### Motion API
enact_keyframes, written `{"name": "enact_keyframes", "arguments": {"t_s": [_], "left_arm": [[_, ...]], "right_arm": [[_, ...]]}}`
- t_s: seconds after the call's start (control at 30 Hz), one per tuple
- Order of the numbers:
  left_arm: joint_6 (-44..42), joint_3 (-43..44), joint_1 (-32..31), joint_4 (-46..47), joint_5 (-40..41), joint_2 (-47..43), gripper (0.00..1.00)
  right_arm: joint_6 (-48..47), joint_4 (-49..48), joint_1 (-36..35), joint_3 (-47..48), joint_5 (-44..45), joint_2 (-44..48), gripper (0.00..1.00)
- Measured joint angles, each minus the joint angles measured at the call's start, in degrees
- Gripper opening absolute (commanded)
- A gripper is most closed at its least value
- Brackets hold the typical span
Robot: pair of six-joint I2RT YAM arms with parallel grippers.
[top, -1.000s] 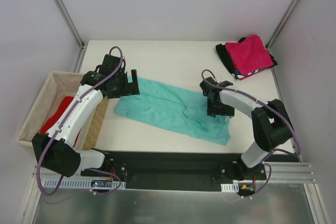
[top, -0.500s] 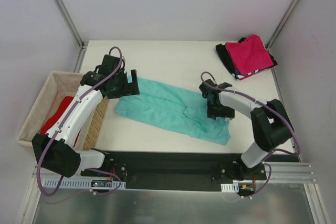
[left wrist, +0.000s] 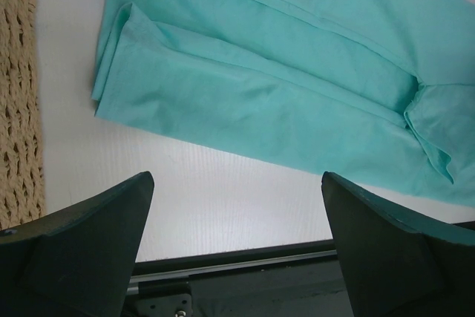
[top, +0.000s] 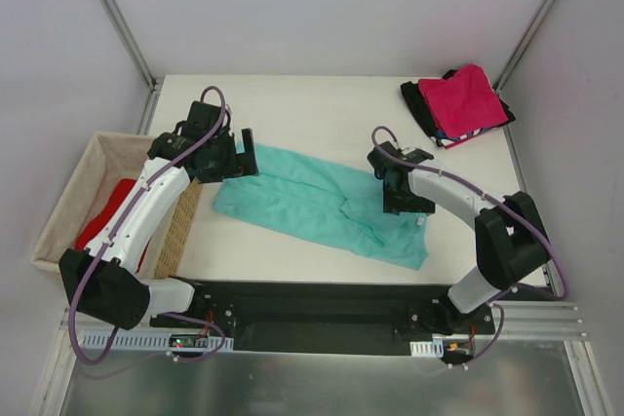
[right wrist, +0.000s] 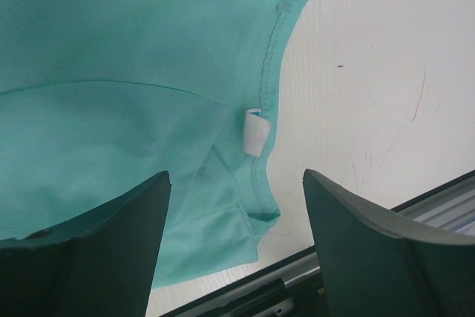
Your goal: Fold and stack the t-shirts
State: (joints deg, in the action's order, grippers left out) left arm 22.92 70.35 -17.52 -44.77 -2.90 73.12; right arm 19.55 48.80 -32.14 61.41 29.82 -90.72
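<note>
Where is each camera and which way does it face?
Top external: high behind the near edge, looking down on the table; left arm, right arm show.
Left wrist: looks down on the teal t-shirt and basket edge; open left gripper shows.
Right wrist: looks down on its tagged hem; open right gripper shows.
Shared: all see the teal t-shirt.

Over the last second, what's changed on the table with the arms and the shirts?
The right pincer crept slightly farther from its base over the teal shirt, open, gripping nothing. The left pincer, shirt and folded stack stayed put.
</note>
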Motion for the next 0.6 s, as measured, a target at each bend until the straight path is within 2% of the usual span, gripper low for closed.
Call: {"name": "enact_keyframes", "arguments": {"t_s": [0.6], "left_arm": [[-0.02, -0.98, 0.39, 0.57, 0.02, -0.15, 0.98]], "right_arm": [[0.31, -2.51, 0.0, -0.24, -0.09, -6.49, 0.76]]}}
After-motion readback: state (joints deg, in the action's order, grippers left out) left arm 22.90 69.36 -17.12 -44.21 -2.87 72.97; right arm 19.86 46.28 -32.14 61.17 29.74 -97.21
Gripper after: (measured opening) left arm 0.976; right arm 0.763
